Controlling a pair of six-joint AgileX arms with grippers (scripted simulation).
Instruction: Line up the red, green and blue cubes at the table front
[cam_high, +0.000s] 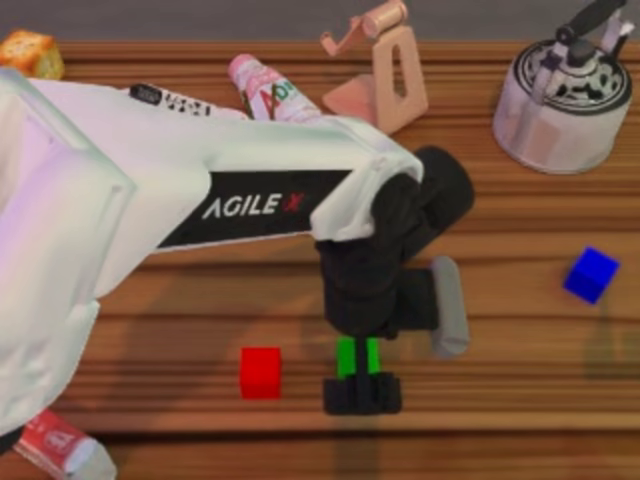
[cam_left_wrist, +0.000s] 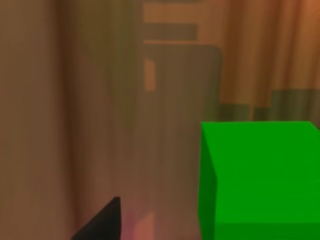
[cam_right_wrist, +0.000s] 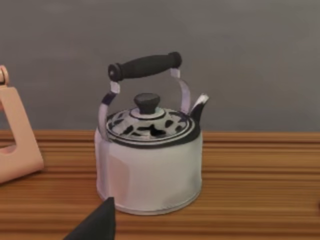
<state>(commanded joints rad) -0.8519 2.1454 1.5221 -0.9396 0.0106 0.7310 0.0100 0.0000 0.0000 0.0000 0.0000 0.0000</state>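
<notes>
The green cube (cam_high: 357, 355) sits near the table (cam_high: 520, 380) front, right of the red cube (cam_high: 261, 372). My left gripper (cam_high: 361, 392) hangs directly over the green cube and hides its front part. In the left wrist view the green cube (cam_left_wrist: 260, 180) fills one side, and a wide strip of bare wood separates it from my one visible dark fingertip (cam_left_wrist: 100, 225), so the gripper is open. The blue cube (cam_high: 591, 274) lies alone far to the right, farther back. My right arm is outside the top view; one of its fingertips (cam_right_wrist: 97, 222) shows, with nothing held.
A metal kettle (cam_high: 560, 95) stands at the back right and a pink phone stand (cam_high: 385, 80) at the back middle. A pink tube (cam_high: 265, 90) and an orange-tan block (cam_high: 30, 52) lie at the back left. A red-and-white carton (cam_high: 62, 445) sits at the front left corner.
</notes>
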